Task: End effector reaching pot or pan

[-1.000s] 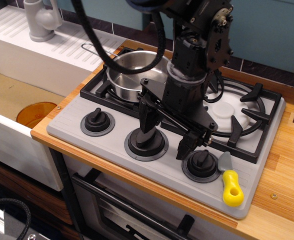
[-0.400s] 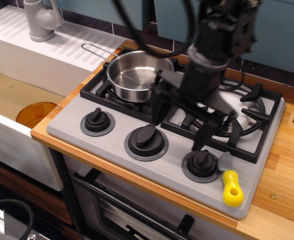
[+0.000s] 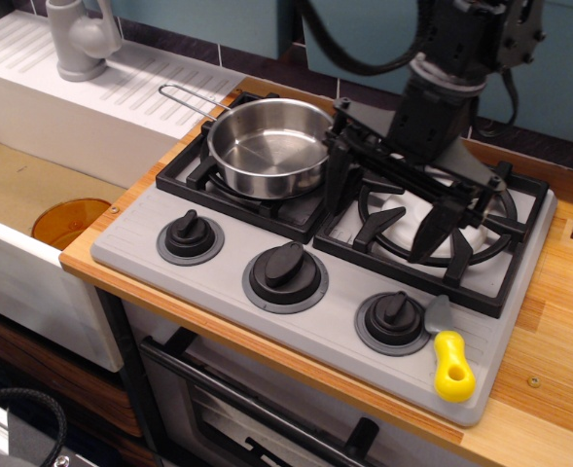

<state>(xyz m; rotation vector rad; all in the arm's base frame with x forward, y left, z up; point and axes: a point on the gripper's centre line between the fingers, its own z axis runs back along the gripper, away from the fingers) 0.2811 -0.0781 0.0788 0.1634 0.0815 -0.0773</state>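
Observation:
The shiny steel pan [image 3: 267,146] sits on the left burner of the grey toy stove [image 3: 218,282], its wire loop handle [image 3: 184,95] pointing back-left. My black gripper [image 3: 383,209] hangs over the right burner, just right of the pan. It is open and empty, with its fingers spread wide. The left fingertip [image 3: 336,190] is close to the pan's right rim; I cannot tell if it touches. The right fingertip [image 3: 430,236] is over the right burner's grate.
Three black knobs [image 3: 286,272] line the stove's front. A yellow-handled spatula [image 3: 451,365] lies at the front right corner. A round orange dish [image 3: 69,222] lies in the sink at left, with a grey faucet [image 3: 77,39] behind. Wooden counter [image 3: 549,389] at right.
The gripper has moved back and to the right, from above the front knobs to above the right burner beside the pan. It stays open. The pan has not moved.

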